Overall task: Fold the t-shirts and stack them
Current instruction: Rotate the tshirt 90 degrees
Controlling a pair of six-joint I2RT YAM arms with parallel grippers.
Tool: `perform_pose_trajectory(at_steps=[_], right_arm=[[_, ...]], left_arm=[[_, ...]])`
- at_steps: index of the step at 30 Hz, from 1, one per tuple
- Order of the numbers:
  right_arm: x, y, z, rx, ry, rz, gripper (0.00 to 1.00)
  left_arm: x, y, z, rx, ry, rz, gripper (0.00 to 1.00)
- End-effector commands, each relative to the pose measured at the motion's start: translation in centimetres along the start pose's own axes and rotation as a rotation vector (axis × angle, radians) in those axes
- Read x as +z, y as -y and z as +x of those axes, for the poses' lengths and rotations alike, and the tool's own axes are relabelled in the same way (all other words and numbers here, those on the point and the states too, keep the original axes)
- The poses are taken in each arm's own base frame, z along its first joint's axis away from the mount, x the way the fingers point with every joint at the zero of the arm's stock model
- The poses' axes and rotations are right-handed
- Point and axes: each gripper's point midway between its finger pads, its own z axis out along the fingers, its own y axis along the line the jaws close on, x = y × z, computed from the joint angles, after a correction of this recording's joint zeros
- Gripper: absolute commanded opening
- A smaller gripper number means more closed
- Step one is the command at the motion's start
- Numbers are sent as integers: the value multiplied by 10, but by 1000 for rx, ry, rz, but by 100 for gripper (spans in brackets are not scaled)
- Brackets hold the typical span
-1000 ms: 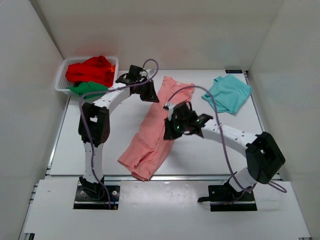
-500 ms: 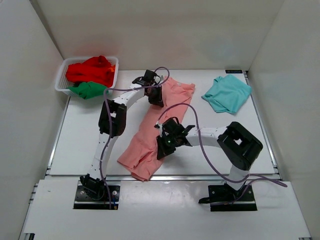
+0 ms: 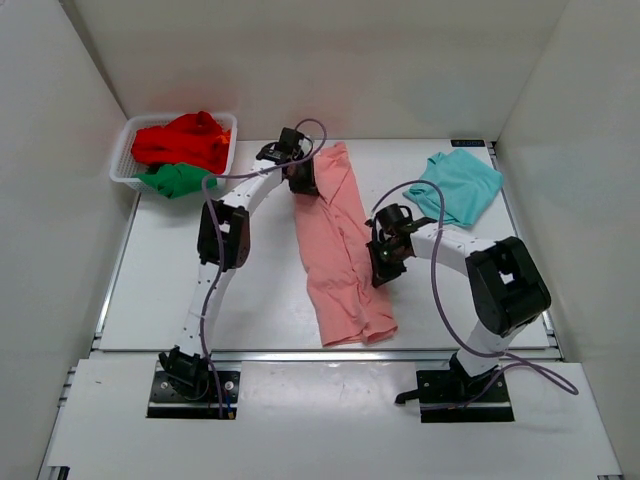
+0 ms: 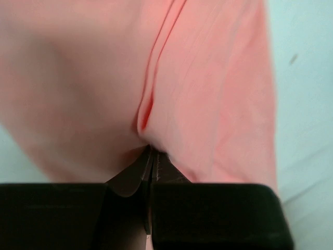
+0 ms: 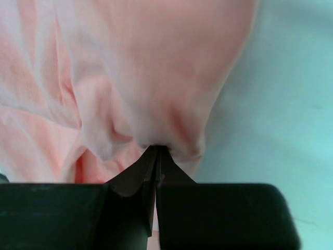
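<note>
The pink shirt (image 3: 340, 250) lies in a long strip down the centre of the bench (image 3: 200, 290). The left end effector (image 3: 303, 180) pinches its upper end and the right end effector (image 3: 383, 268) its right edge. Folding seems under way; next, both should open and let go of the fabric.

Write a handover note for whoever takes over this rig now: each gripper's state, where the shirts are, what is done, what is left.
Left gripper: shut, pinching the salmon-pink shirt at its far end.
Right gripper: shut on the same shirt's right edge, mid-length.
Shirts: pink one a long strip mid-table; teal shirt far right, apparently folded; red shirt and green shirt in the basket.
Done: possibly the teal one.
Left: finish folding pink, fold red and green, stack all.
</note>
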Motion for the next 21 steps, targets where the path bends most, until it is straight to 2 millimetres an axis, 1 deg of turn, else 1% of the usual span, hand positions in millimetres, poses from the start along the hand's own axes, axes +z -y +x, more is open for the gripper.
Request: perform_pose_trajectory(at_steps=[1, 2, 3, 4, 5, 6, 7, 8, 9, 10, 11, 12, 13, 14, 15, 16, 17, 18, 19, 20, 21], right_arm=[[-6, 19, -3, -120, -10, 72, 0], [-8, 16, -12, -137, 5, 67, 0], [-7, 7, -10, -161, -11, 50, 1], [-9, -5, -11, -188, -8, 40, 2], [-12, -17, -12, -218, -2, 31, 3], [-15, -25, -16, -227, 19, 18, 3], [-16, -37, -15, -235, 26, 2, 4], [-21, -44, -19, -224, 49, -4, 7], [-26, -50, -17, -230, 60, -3, 12], [-29, -52, -18, -212, 73, 10, 14], [-34, -54, -13, -188, 80, 12, 17], [-44, -54, -17, -165, 121, 8, 21], [-44, -53, -14, -127, 133, -7, 22], [-52, -50, -9, -82, 154, -21, 23], [-59, -52, -4, -73, 178, -60, 25], [-62, -53, -6, -48, 197, -83, 27], [-68, -54, -4, -37, 218, -98, 29], [-73, -59, -4, -38, 238, -120, 32], [-74, -62, 1, -23, 236, -135, 35], [-77, -64, 1, -2, 258, -162, 37], [-79, -69, 8, -6, 258, -200, 40]], left_arm=[[-4, 5, -46, -34, 100, 26, 0], [-9, 13, -64, -49, 137, 78, 0], [-23, 28, -82, -42, 187, 126, 0], [-27, 37, -89, -56, 198, 183, 0], [-43, 47, -104, -65, 240, 233, 0], [-49, 55, -106, -60, 243, 260, 0], [-76, 74, -119, -35, 286, 308, 0], [-99, 87, -121, -6, 302, 323, 2], [-102, 88, -111, 0, 269, 317, 3], [-130, 99, -109, 57, 285, 303, 4], [-144, 102, -90, 87, 253, 263, 8], [-128, 88, -55, 76, 164, 216, 11], [-162, 94, -53, 114, 211, 205, 12], [-173, 87, -26, 101, 216, 192, 14], [-152, 57, 17, 25, 154, 156, 15], [-189, 63, 15, 17, 236, 188, 15], [-200, 56, 45, -25, 233, 215, 16], [-191, 36, 80, -64, 175, 191, 15], [-212, 38, 86, -61, 217, 207, 15], [-215, 32, 113, -57, 201, 189, 15], [-211, 25, 139, -70, 168, 173, 15]])
